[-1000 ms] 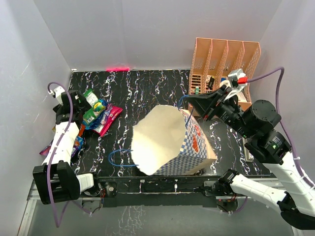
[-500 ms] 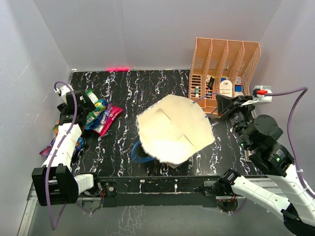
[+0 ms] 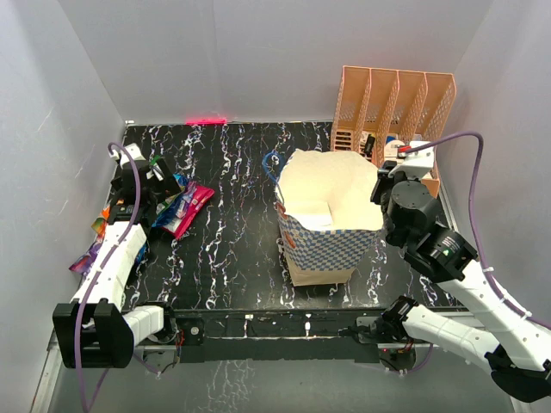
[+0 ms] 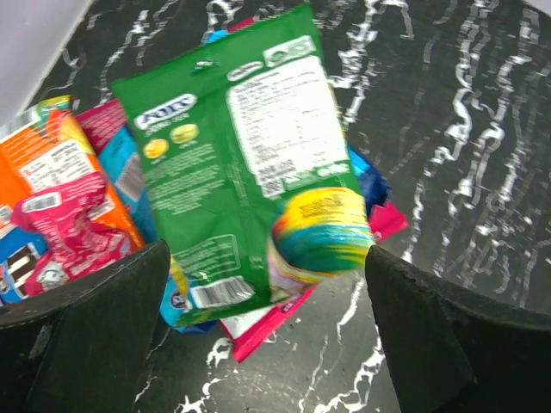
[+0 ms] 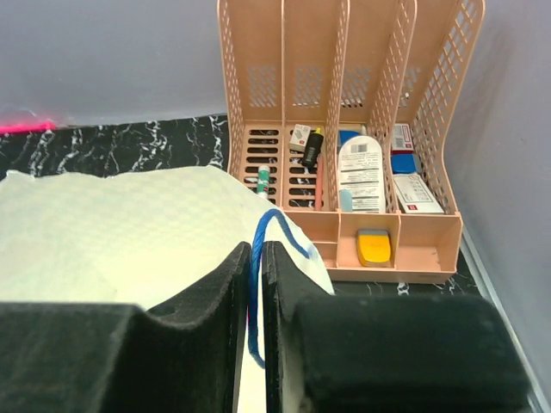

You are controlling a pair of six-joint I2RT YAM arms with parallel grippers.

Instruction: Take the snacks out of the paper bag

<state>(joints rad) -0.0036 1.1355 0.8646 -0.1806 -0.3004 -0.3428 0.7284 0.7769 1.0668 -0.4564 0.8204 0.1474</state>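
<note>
My right gripper (image 5: 256, 258) pinches the blue cord handle (image 5: 269, 222) of the blue-and-white checkered paper bag (image 3: 331, 245) (centre-right); my left gripper (image 4: 267, 262) stands open above the green foil snack packet (image 4: 237, 155).

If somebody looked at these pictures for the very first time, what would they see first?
Probably the big paper bag, blue-and-white checkered with a cream inside, standing near the middle of the black table, with the right gripper pinching its blue cord handle. Next, the bright snacks heaped at the left edge, a green packet uppermost, below the open left gripper.
</note>
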